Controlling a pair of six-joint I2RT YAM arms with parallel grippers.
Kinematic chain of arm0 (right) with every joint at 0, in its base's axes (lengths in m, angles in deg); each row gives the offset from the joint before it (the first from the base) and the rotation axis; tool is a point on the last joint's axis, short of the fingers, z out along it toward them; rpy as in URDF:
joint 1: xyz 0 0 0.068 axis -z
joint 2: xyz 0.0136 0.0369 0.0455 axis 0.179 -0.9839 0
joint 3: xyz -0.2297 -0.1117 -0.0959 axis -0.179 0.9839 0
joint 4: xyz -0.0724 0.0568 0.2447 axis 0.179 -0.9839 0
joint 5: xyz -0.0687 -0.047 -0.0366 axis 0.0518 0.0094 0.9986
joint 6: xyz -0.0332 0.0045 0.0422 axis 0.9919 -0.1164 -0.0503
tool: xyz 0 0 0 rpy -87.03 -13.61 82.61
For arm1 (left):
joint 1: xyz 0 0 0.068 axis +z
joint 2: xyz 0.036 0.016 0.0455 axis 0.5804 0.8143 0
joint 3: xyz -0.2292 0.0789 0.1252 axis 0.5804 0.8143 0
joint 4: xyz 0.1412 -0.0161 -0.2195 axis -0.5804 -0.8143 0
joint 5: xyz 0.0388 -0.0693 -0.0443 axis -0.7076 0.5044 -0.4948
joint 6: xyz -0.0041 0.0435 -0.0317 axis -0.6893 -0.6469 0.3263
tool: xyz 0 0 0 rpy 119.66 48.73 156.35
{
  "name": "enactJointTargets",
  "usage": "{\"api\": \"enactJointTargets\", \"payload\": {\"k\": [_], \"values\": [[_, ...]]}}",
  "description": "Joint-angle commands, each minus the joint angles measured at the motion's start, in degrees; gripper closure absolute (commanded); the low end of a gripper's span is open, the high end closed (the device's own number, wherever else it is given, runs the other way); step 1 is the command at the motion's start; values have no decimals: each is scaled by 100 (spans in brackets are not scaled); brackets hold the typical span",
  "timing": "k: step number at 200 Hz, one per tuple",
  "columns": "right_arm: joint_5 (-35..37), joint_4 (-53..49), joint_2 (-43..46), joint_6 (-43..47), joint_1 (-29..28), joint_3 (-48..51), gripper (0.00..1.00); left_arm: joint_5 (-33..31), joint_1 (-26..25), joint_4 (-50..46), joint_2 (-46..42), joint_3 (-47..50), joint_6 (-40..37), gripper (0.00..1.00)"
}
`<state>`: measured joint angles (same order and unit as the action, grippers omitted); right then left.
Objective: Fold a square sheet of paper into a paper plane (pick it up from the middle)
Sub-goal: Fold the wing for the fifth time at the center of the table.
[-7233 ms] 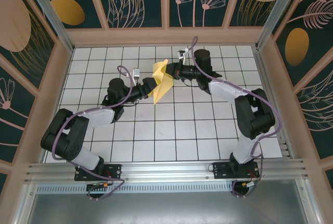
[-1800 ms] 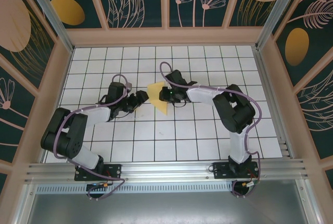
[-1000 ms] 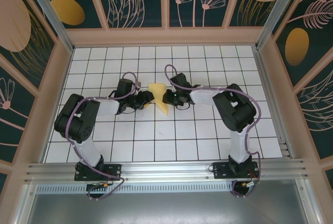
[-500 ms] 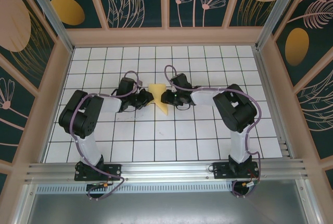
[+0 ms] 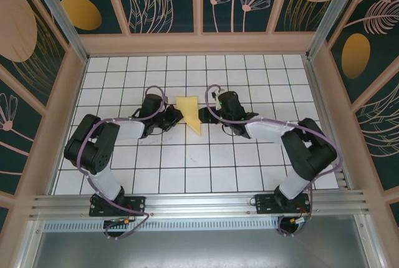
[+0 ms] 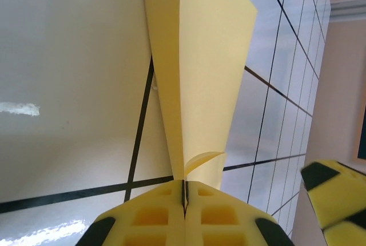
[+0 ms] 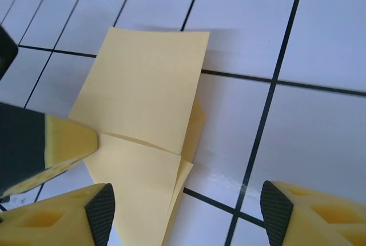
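So the paper plane [image 5: 190,112] sits mid-counter [image 5: 249,162], pointy end toward the arm bases, right between the two grippers. The left gripper [image 6: 184,191] is clamped tight on its left edge, paper pinched between the yellow pads. The right gripper [image 5: 206,116] is spread wide just beside the right edge, holding nothing.

The creased yellow paper dart [image 6: 194,68] is cut off by the left wrist view's top edge; its near edge is hidden between the left gripper's [image 6: 184,194] closed yellow jaws.
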<state>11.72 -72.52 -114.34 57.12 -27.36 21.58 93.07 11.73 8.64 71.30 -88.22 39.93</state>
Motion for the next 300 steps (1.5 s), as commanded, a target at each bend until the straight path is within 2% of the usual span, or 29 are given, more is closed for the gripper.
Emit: {"api": "enactJointTargets", "payload": {"k": [1, 25, 51, 101, 147, 208, 300], "values": [[386, 870, 299, 1146, -267, 513, 29, -413, -141, 42, -102, 87, 346, 98], [643, 1232, 404, 1772, -578, 888, 31, -661, -243, -1, -310, 136, 513, 98], [762, 1326, 240, 2172, -849, 885, 40, -787, -312, -114, -395, 112, 594, 98], [1100, 1608, -580, 2844, -1255, 567, 53, -793, -323, -221, -425, 82, 613, 98], [1247, 2043, -1056, 3009, -1336, 273, 54, -764, -323, -266, -383, 45, 603, 98], [1210, 2475, -1546, 3398, -1348, 33, 60, -742, -323, -338, -355, -6, 578, 98], [1260, 3301, -1849, 3635, -1324, 123, 74, -684, -323, -319, -337, -32, 649, 98]]}}
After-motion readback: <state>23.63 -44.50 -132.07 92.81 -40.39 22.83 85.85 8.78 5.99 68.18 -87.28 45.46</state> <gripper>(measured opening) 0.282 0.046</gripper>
